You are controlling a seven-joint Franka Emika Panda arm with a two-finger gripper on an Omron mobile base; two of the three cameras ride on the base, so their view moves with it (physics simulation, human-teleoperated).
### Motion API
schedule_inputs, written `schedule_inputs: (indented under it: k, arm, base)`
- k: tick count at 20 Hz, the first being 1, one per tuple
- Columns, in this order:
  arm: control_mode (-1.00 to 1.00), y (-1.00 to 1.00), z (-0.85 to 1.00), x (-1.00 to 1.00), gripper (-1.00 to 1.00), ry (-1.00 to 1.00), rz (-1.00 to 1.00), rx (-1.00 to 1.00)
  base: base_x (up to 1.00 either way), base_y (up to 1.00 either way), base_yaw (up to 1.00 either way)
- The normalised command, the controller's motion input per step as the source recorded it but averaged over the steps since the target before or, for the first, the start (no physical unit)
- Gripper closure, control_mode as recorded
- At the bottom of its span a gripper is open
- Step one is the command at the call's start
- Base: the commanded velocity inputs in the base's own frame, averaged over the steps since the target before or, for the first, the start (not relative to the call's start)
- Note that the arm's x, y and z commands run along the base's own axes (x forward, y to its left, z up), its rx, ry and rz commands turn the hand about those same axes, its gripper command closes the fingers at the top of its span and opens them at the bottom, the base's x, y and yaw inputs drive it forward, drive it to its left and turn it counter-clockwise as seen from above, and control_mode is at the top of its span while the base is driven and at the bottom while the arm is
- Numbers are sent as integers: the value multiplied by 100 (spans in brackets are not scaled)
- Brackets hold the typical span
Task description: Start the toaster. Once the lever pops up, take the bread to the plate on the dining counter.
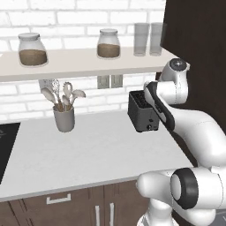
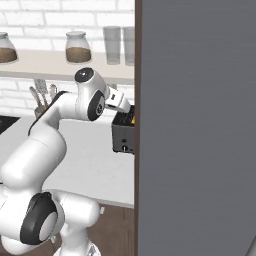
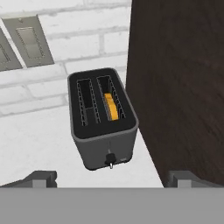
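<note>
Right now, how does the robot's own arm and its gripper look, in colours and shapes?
The arm is built of glossy white rounded segments, thick and tube-like. Its joints carry dark bands and round grey end caps, and a black strip runs along the forearm. The gripper ends in two small dark grey blocky finger tips. No loose cables or markings can be seen.

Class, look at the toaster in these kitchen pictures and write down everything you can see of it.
The toaster is a small boxy appliance, black on top with dark grey sides. It has two long slots with wire guides. The slot nearer the dark cabinet holds the bread, an orange-tan slice sunk low; the other is empty. A small knob sits low on its narrow end face. It stands upright on the white worktop, close beside the dark cabinet.
</note>
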Motion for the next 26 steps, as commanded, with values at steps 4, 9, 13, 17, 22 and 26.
schedule_inputs:
  k: [4, 9, 13, 17, 22, 26]
  arm:
    - [-100, 0, 0, 0, -100, 0, 0, 0]
    - [-100, 0, 0, 0, -100, 0, 0, 0]
    - [-100, 0, 0, 0, -100, 0, 0, 0]
    - [-100, 0, 0, 0, -100, 0, 0, 0]
    - [-100, 0, 0, 0, -100, 0, 0, 0]
    - [-100, 0, 0, 0, -100, 0, 0, 0]
  base:
    - [0, 0, 0]
    - [0, 0, 0]
    - [0, 0, 0]
    - [0, 0, 0]
    - [0, 0, 0]
    - [0, 0, 0]
